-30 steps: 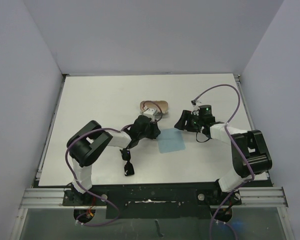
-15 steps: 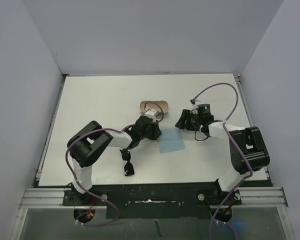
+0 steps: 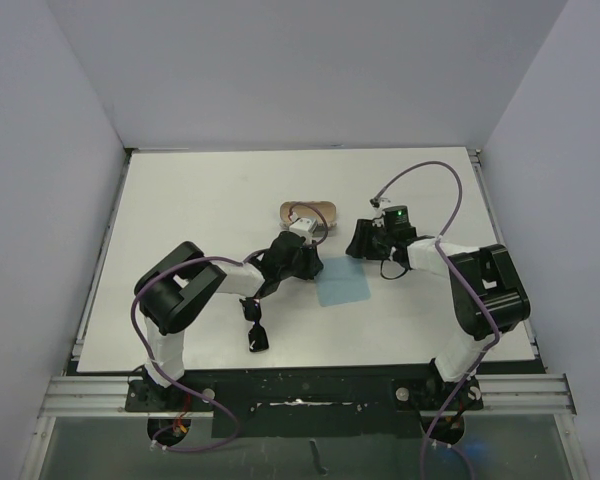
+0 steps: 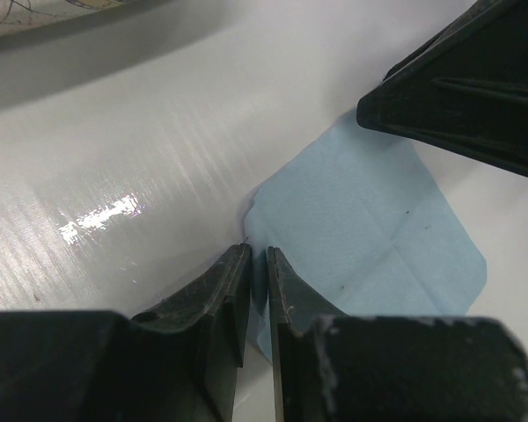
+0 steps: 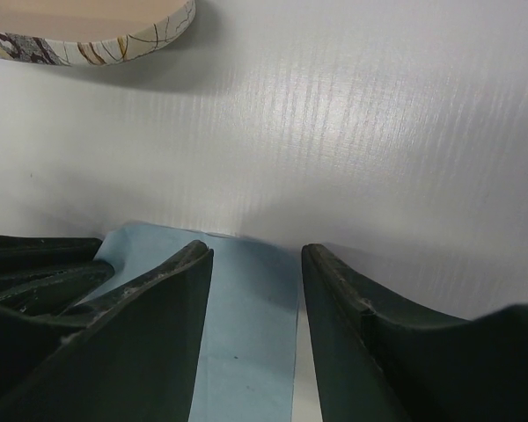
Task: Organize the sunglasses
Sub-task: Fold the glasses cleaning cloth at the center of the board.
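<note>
Top view: the sunglasses (image 3: 256, 327) lay on the counter (image 3: 180, 220) beside the left arm, well apart from the light blue cloth (image 3: 342, 284). The left pincer (image 4: 257, 253) stood at a slit on the cloth's edge (grip indiscernible). The right pincer (image 5: 255, 251) stood half-wide over the cloth.

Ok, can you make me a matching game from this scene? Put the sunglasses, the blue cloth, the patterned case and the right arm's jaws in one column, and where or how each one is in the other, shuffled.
Things:
1. sunglasses
2. blue cloth
3. patterned case
4. right gripper

Places or states:
A. farthest back on the table
B. jaws apart, over the cloth's edge
C. lying flat, mid-table
D. closest to the near edge

Pairs: 1-D, 2-C, 3-A, 4-B
</note>
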`<state>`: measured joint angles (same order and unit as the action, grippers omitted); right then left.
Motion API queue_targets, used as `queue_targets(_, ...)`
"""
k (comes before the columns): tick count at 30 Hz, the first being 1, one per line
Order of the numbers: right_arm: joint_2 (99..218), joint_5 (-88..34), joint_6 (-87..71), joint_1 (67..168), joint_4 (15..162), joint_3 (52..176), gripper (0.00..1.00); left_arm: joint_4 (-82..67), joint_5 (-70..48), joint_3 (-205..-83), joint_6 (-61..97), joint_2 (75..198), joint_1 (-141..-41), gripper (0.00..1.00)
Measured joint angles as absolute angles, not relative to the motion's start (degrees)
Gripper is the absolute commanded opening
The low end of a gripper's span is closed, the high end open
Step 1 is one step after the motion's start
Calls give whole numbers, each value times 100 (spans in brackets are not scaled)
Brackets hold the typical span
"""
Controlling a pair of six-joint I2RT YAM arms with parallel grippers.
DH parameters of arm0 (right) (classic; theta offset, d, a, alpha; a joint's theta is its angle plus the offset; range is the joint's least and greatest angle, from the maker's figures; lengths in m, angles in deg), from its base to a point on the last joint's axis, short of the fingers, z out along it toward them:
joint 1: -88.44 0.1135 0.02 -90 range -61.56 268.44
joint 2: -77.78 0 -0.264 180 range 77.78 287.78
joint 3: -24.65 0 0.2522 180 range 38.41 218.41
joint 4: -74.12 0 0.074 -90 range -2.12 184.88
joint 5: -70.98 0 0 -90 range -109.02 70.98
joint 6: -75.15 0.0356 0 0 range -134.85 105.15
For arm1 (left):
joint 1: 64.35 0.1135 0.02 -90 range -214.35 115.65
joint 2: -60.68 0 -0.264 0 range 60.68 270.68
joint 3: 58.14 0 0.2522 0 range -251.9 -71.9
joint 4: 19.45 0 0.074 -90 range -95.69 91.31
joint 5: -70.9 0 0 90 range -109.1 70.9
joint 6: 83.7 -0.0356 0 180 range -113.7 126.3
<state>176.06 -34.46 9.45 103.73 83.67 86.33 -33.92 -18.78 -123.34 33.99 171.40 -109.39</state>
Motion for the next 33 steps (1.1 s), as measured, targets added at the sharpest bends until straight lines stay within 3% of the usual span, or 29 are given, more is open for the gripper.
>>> queue_targets(33,17669,-3387,960,10536,8345,8633,27,-3394,-1876,-12334,3394,17140,-10939,14)
